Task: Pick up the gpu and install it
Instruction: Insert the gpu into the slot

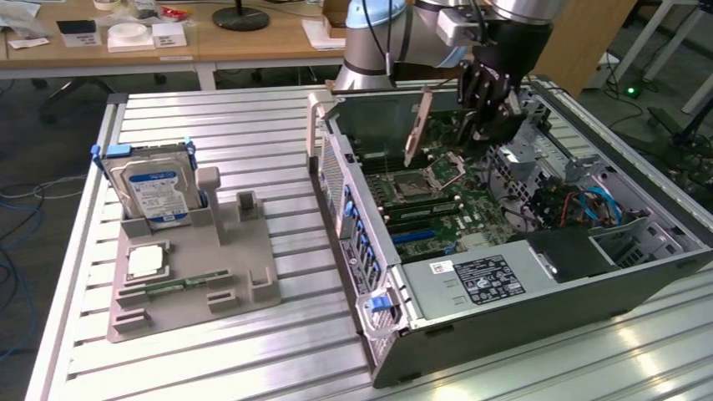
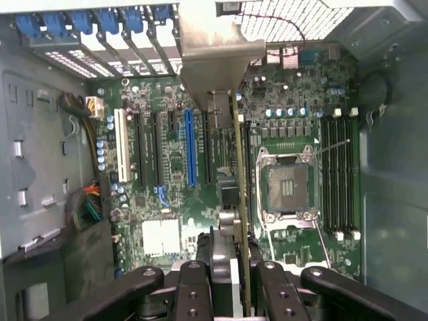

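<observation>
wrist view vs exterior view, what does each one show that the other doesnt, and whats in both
Wrist view: it looks down along the gpu to the motherboard's expansion slots, with the long blue slot near the card and the white slot further off.

Exterior view: the grey holder sits on the slatted table to the exterior view's left of the case, with the hard drive standing in it.

Both: the gripper is shut on the gpu over the open computer case, and the CPU socket is visible.
</observation>
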`<action>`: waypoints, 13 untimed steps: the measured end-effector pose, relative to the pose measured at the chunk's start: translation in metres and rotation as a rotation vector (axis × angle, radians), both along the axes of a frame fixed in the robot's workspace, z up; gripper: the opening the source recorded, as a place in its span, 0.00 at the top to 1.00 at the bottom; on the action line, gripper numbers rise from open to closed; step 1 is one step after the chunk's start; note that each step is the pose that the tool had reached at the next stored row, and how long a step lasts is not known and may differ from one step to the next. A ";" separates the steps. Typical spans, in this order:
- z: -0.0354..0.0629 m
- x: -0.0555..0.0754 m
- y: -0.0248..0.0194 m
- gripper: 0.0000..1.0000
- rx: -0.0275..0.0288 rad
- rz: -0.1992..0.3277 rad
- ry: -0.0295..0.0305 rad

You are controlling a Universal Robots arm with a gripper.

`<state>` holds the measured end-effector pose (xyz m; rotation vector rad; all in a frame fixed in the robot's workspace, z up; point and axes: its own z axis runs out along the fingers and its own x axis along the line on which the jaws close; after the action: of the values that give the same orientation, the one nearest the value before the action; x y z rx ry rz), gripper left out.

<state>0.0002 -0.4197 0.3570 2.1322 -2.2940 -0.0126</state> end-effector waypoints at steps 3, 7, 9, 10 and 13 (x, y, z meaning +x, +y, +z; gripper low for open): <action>-0.0035 0.000 -0.0003 0.70 -0.0079 -0.007 0.0000; -0.0107 -0.001 -0.0008 0.70 -0.0082 -0.008 0.0000; -0.0142 -0.004 -0.0008 0.70 -0.0093 -0.008 -0.0002; -0.0154 -0.005 -0.0008 0.70 -0.0121 -0.008 0.0000; -0.0189 -0.010 -0.0008 0.70 -0.0221 -0.008 -0.0001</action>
<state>-0.0098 -0.4204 0.3381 2.1130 -2.2915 0.0127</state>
